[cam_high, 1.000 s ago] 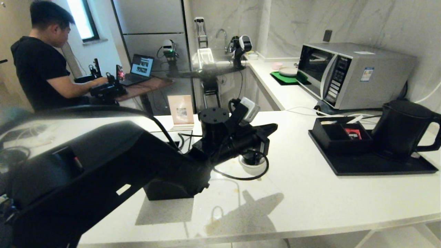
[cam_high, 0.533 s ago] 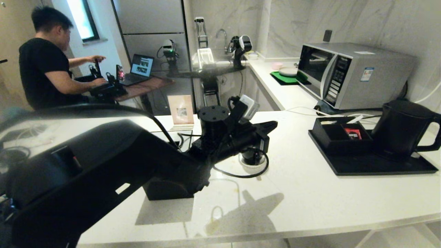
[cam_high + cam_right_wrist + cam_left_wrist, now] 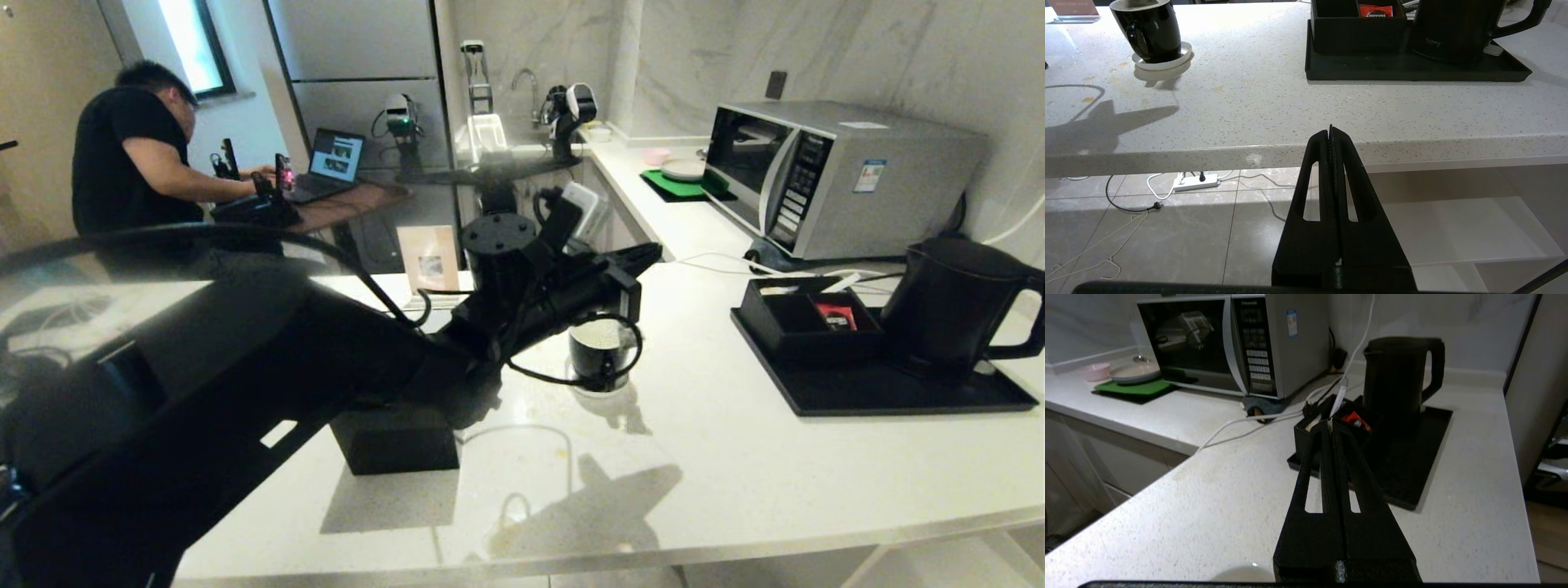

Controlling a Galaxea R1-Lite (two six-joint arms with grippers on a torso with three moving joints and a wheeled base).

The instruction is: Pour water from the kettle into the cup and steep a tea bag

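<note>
Since a second before, the left claw (image 3: 653,255) had risen off the cup (image 3: 600,353), fingers pressed together and empty. That cup sat on its saucer (image 3: 1163,61) mid-table (image 3: 735,474), open surface around it. Well right, the kettle (image 3: 951,306) stood on a black tray (image 3: 882,392) beside a box holding a red sachet (image 3: 837,317). Below the near table edge hung the right claw (image 3: 1330,130), fingers together.

Cup (image 3: 602,354) partly behind left arm's cable; kettle (image 3: 953,309) handle cut by frame edge; organiser box (image 3: 804,320) contents mostly too dark to tell.
</note>
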